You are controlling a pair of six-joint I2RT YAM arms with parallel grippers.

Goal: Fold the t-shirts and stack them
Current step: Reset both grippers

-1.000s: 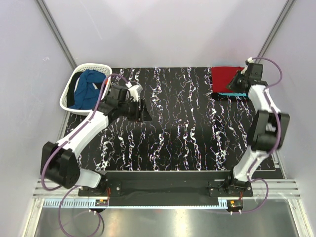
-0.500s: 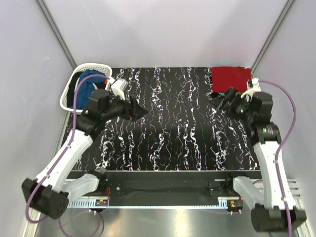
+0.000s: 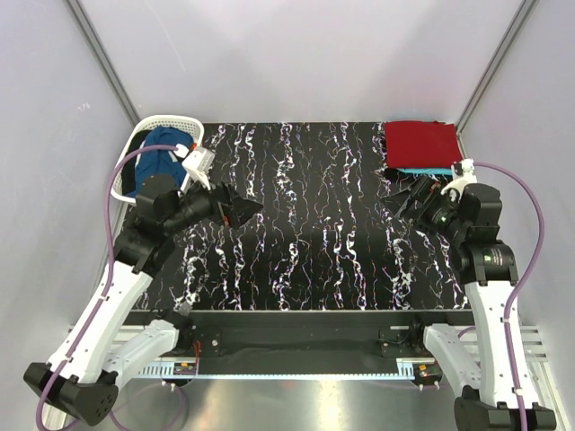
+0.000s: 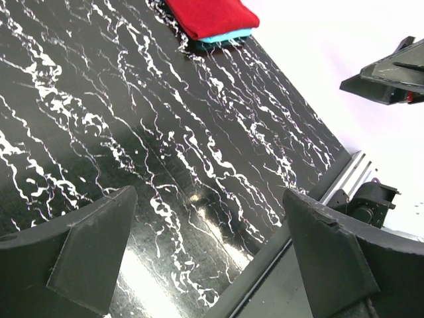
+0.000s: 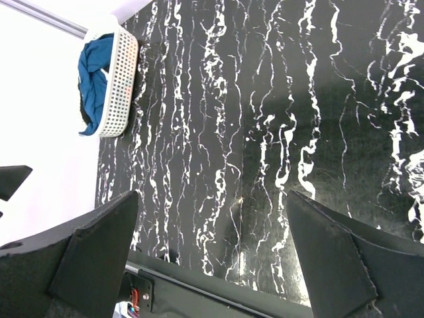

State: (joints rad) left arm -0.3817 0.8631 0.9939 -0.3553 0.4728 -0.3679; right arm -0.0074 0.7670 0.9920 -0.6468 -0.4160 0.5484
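Observation:
A folded deep red t-shirt (image 3: 420,144) lies on a folded turquoise t-shirt (image 3: 429,169) at the back right corner of the black marbled mat. The left wrist view shows the same stack, red (image 4: 211,14) over turquoise (image 4: 230,36). The dark blue t-shirt (image 3: 160,160) lies crumpled in the white basket (image 3: 126,184) at the back left, and the right wrist view also shows that dark blue t-shirt (image 5: 93,73). My left gripper (image 3: 241,208) hangs open and empty just right of the basket. My right gripper (image 3: 409,199) hangs open and empty in front of the stack.
The marbled mat (image 3: 314,260) covers the table between the arms. White walls close in left, right and back. A metal rail (image 3: 305,346) with the arm bases runs along the near edge. The basket (image 5: 119,73) stands against the left wall.
My right gripper has let go of the red t-shirt, opened wide, and drawn back toward the near side. My left arm has pulled back and its gripper has opened further.

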